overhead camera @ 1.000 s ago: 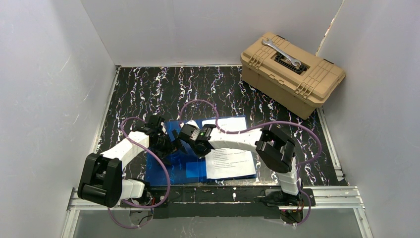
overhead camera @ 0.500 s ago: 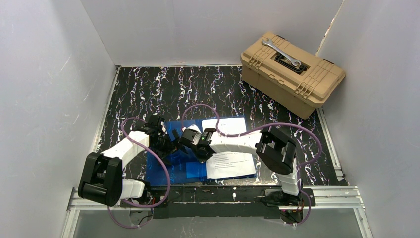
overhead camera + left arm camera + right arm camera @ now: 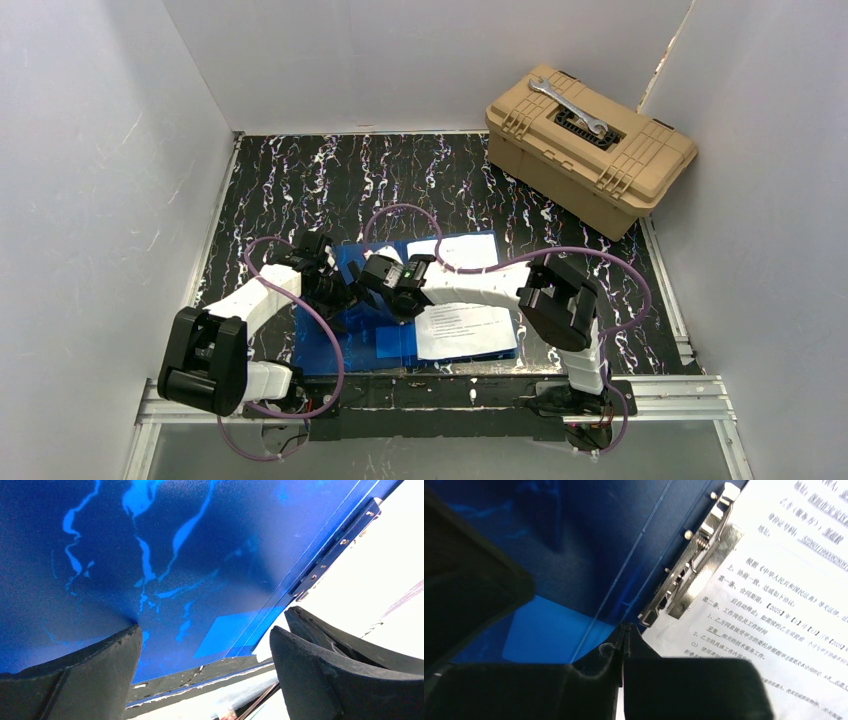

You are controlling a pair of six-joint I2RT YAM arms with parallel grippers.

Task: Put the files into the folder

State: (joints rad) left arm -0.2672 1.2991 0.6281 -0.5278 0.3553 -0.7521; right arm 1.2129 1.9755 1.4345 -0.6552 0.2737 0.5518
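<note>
Showing the folder [image 3: 345, 345] spread open on the near middle of the table [image 3: 300, 180], with the files [image 3: 465, 325] lying on its right half, tucked against the metal clip [image 3: 689, 565] along the spine. Hovering with the left gripper [image 3: 205, 635] over the blue left cover, holding the jaws well apart and gripping nothing. Leaning across the files with the right gripper [image 3: 624, 630], pressing the jaws together just beside the clip's end, nothing visible between them. Showing at the far right a tan toolbox [image 3: 590, 150] carrying a wrench [image 3: 570, 105].
</note>
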